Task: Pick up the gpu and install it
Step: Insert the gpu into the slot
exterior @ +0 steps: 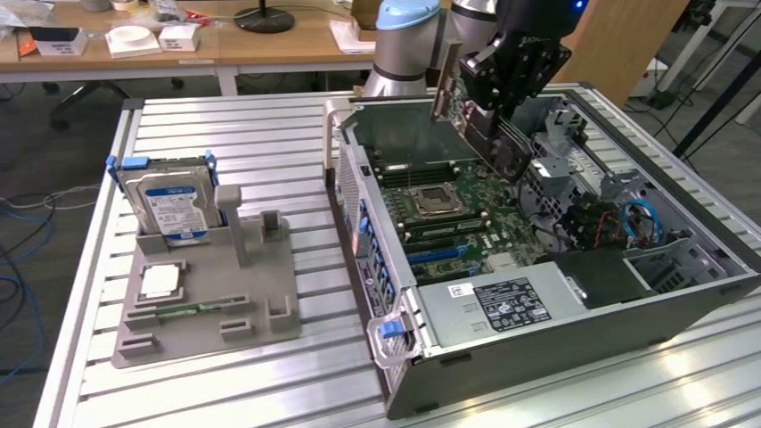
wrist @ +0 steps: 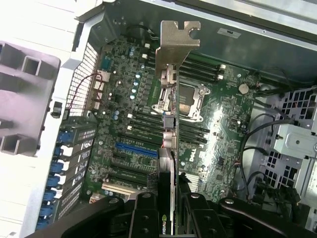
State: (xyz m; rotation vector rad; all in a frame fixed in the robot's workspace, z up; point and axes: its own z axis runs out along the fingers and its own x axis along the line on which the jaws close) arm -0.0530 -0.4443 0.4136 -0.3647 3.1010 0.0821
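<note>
The gpu [exterior: 482, 125] hangs in the air over the open computer case [exterior: 356, 178], its dark board tilted and its grey metal bracket [exterior: 441, 76] on the side toward the exterior view's left. My gripper [exterior: 500, 89] is shut on the card's upper edge. In the wrist view the gpu [wrist: 171, 148] appears edge-on, its bracket [wrist: 177, 42] at the top of the picture, clamped between my black fingers [wrist: 143, 218]. Below it lies the green motherboard [wrist: 124, 114] with a blue expansion slot [wrist: 136, 148] and the processor socket [wrist: 185, 101]. The card stays clear of the board.
A grey parts holder [exterior: 256, 303] on the slatted table carries the silver hard drive [exterior: 173, 205] and a small green memory stick [exterior: 191, 309]. Inside the case are the power supply [exterior: 511, 303], drive cages [exterior: 571, 169] and cables [exterior: 636, 223]. Desks stand behind.
</note>
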